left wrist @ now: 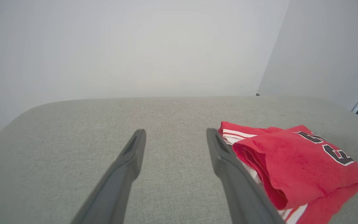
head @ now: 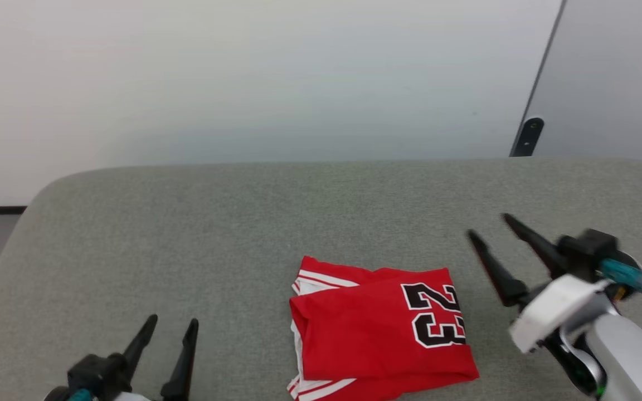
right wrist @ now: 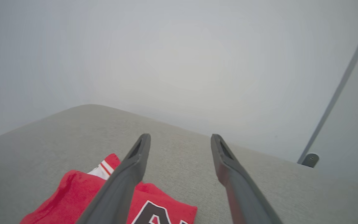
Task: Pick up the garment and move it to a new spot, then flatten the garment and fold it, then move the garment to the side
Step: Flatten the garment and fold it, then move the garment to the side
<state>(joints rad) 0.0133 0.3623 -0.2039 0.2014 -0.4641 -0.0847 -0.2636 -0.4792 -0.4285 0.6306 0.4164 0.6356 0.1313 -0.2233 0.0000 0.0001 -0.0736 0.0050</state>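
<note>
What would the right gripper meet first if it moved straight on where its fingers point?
Probably nothing near: the right gripper points over the cushion toward the wall. The shirt lies to its left, out of that line. Depth is unclear, so it may graze the cushion's far edge.

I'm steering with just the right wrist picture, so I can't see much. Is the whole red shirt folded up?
Observer: Yes, the garment lies folded in a packet on the grey padded surface, with the number 23 facing up.
Operator: Where's my other gripper?
Observer: The left gripper is open, well off to the garment's left, not touching it.
Operator: Is my right one touching it?
Observer: No, from the head view the right gripper is open, just past the garment's right edge, holding nothing.
</note>
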